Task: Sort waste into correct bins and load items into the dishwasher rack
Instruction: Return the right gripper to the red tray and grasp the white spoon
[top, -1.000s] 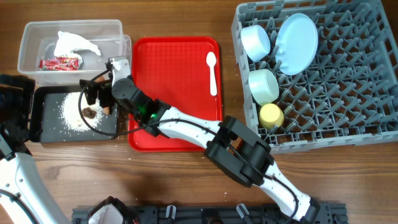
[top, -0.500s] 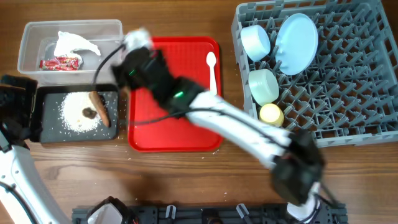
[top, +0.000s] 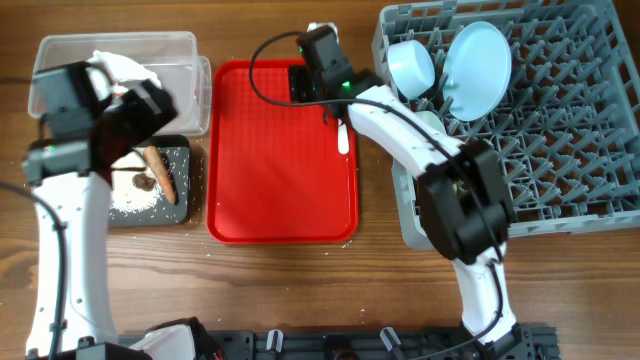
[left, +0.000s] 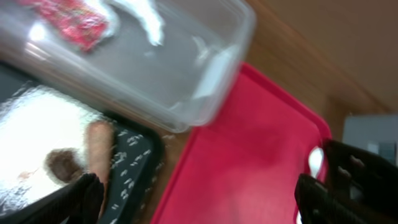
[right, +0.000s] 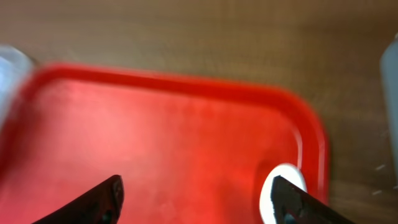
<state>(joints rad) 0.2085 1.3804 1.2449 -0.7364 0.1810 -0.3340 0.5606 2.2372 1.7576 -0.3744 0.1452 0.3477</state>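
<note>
When seen from overhead, the left arm (top: 60, 230) is raised along the table's left side and bent over at the wrist. The left gripper (top: 148, 104) is held above the near edge of the clear tub (top: 190, 45), next to the black tray (top: 185, 212). White rice grains (top: 125, 198), a dark lump (top: 142, 182) and the brown stick (top: 162, 175) are seen lying in that tray, and crumpled tissue (top: 122, 68) in the tub. The right arm (top: 400, 130) is stretched across the left edge of the dishwasher rack (top: 560, 130) to the far end of the red serving tray (top: 280, 180). The right gripper (top: 315, 85) is held there, close beside the white spoon (top: 343, 140). A blue plate (top: 478, 70) and a bowl (top: 410, 65) are stood in the rack's far left corner.

From the left wrist, the fingers are shown spread wide with nothing held between them. The red wrapper (left: 68, 14), hidden under the arm from above, is shown lying in the tub; its print is too blurred to be read.

From the right wrist, the jaws are likewise seen parted and empty above the red tray. The spoon's bowl is seen lying just beside the right-hand fingertip (right: 283, 202), near the tray's corner.
</note>
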